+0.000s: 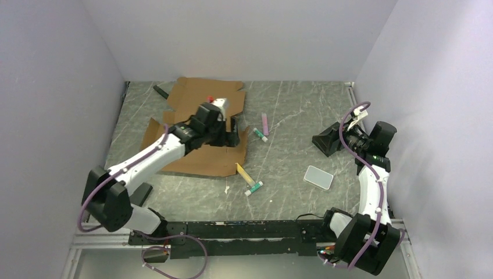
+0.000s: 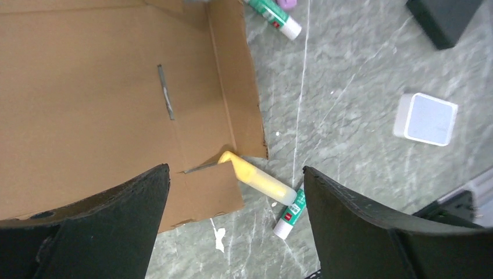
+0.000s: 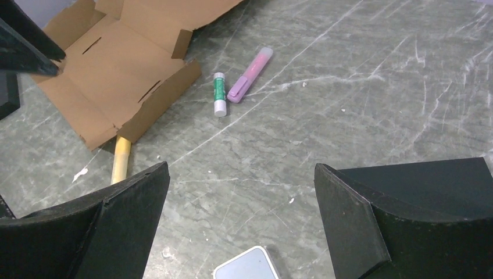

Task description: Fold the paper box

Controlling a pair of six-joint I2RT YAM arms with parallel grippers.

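Two end effectors, both wide open, neither holding anything. The left end effector (image 2: 235,171) hovers over the near right corner of the plain brown corrugated cardboard paper box (image 1: 195,96). The right end effector (image 3: 241,168) hangs well apart from it, over a black box on the grey-green marbled tabletop (image 1: 290,110).

The box lies on the far left part of the tabletop, mostly unfolded. Its main panel is flat, and one long side flap (image 2: 232,87) looks partly raised in the right wrist view. A small corner tab (image 2: 209,192) sits just under my left jaws.

My read on handling:
- The box is light.
- Its panels are stiff, and it hinges only at the creases.
- It will likely skate on this smooth top if I push it sideways.
- The thin edges would crush under a hard pinch.

I'd pinch the free edge of the long side flap mid-length and pin the main panel with the other arm.

Clutter to watch:
- A yellow tube-shaped stick (image 2: 256,177) touches the tab's corner.
- A green-and-white glue stick (image 2: 290,212) lies just beside the yellow one.
- A pink highlighter pen (image 3: 250,75) lies near the box's right side.
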